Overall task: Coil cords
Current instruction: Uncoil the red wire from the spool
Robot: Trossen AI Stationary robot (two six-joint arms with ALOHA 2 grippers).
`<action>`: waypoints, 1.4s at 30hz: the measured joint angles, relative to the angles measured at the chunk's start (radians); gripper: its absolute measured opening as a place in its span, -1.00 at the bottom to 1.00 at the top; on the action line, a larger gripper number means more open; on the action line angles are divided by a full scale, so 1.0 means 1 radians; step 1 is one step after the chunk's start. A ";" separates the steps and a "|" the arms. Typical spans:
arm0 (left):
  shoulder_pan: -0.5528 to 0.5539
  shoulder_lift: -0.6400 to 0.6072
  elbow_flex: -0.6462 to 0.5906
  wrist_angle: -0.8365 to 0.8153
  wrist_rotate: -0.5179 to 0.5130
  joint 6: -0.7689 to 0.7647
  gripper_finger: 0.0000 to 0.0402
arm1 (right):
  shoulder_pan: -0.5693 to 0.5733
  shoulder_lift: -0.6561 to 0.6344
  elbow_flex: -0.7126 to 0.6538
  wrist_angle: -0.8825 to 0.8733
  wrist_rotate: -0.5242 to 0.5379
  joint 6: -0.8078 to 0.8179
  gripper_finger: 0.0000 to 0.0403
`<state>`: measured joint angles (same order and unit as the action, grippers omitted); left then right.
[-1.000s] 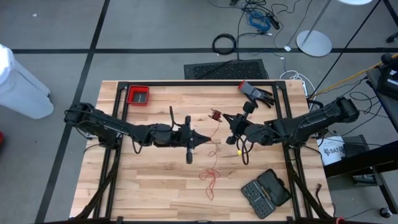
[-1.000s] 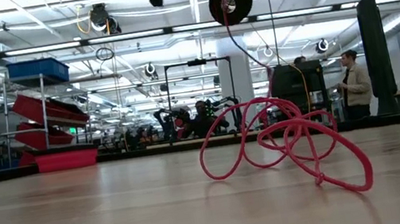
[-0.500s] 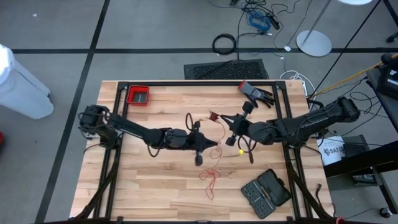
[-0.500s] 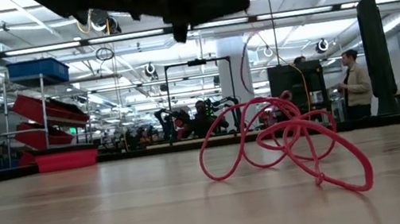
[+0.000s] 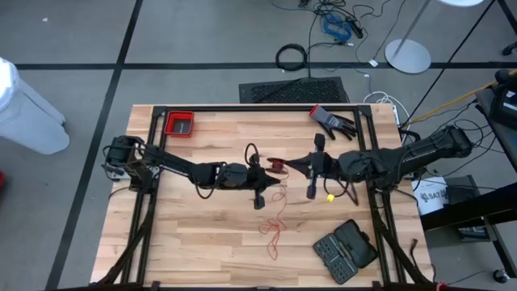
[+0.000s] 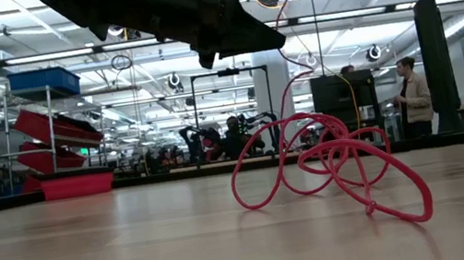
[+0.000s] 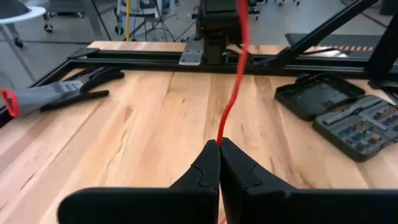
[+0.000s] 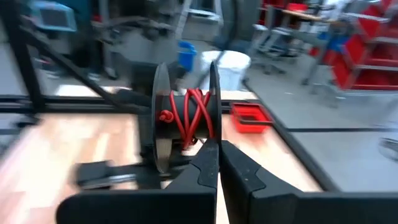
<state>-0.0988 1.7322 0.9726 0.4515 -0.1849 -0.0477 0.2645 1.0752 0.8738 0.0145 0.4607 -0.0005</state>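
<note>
Where both arms meet over the middle of the wooden table [image 5: 202, 242], left gripper [image 7: 219, 147] closed on the red cord [image 6: 331, 166], pinching it at the fingertips, cord running slack from there toward the far arm. Right gripper [image 8: 218, 147] closed on the rim of a small spool [image 8: 186, 118] wound with red turns, held above the boards. Loose tangle of the same cord lying on the tabletop just below the meeting point, looping up off the wood. Beside it, toward the right corner, an open black bit case [image 5: 346, 249]; near the far edge, a grey glove [image 5: 331, 120] and a red tray [image 5: 178, 124], all well apart from the tangle. Beyond the table, a person [image 6: 412, 97] standing at a bench.
</note>
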 joint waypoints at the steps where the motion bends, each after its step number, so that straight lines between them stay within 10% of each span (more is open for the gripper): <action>1: 0.002 -0.006 0.000 -0.013 -0.001 0.000 -1.00 | 0.003 -0.008 0.000 -0.012 -0.013 0.010 -1.00; 26: 0.023 -0.290 0.000 -0.462 -0.160 0.008 -1.00 | 0.024 -0.068 0.000 -0.305 0.057 0.129 -1.00; 42: -0.039 -0.372 0.000 -0.360 -0.101 0.004 -1.00 | 0.022 -0.051 0.000 -0.379 0.283 0.147 -1.00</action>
<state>-0.1383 1.3605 0.9722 0.0914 -0.2860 -0.0441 0.2864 1.0246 0.8738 -0.3648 0.7437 0.1461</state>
